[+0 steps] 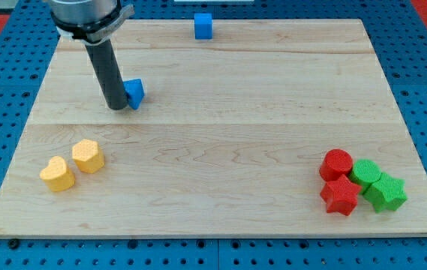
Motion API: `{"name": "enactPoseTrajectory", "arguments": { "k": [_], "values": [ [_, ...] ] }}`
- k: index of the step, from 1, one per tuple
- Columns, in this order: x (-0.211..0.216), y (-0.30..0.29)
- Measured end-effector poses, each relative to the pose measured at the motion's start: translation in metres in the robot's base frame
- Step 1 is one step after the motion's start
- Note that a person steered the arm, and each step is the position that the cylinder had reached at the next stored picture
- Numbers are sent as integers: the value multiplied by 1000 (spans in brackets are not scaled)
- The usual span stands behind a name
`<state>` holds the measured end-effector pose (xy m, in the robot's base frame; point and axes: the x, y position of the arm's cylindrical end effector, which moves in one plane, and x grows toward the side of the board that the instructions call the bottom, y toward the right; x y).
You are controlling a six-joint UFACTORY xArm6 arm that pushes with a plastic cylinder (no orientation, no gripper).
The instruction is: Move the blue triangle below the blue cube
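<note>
The blue triangle [134, 93] lies on the wooden board in the upper left part of the view. My tip [118, 107] stands right against its left side, touching or nearly touching it. The blue cube [203, 25] sits at the board's top edge, up and to the right of the triangle, well apart from it and from my tip.
A yellow heart-shaped block and a yellow hexagon lie at the lower left. At the lower right are a red cylinder [337, 163], a red star [340, 196], a green cylinder [365, 172] and a green star [386, 193], clustered together. The wooden board [221, 142] rests on a blue pegboard.
</note>
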<state>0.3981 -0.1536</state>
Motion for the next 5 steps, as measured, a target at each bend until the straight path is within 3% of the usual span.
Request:
{"name": "enactPoseTrajectory", "arguments": {
  "k": [3,5],
  "values": [
    [-65,45],
    [-84,93]
  ]
}}
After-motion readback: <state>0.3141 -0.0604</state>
